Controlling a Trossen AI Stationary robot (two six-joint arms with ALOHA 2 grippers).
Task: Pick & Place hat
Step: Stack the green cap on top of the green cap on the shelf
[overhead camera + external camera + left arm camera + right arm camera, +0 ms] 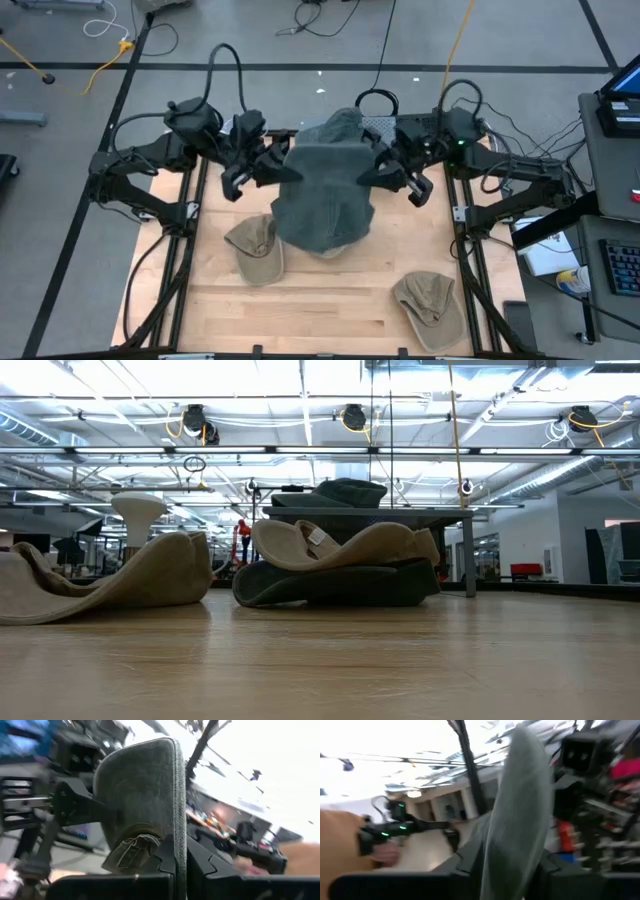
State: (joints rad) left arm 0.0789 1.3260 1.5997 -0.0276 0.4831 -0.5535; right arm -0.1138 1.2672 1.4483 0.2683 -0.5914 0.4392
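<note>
- Nearest the low camera, a bare light wooden table top was seen, with a limp tan fabric cap lying on it at one side.
- Beside that cap, a dark grey fabric hat was seen resting on the wood, with a second tan cap lying partly over it.
- From above, a large dark grey-green fabric hat was seen stretched between both arms over the middle of the table, its lower edge hanging well above the wood.
- The left gripper was placed at the left edge of the grey-green hat. In the left wrist view, its dark fingers were seen closed tight on the hat's thin edge.
- The right gripper was placed at the right edge of the same hat. In the right wrist view, the fabric was seen passing between its dark fingers; whether the jaws were pinching it or had parted from it could not be told.
- One tan cap was seen from above lying just beside the hat's lower left corner.
- Another tan cap was seen lying well apart, near the front right corner of the table.
</note>
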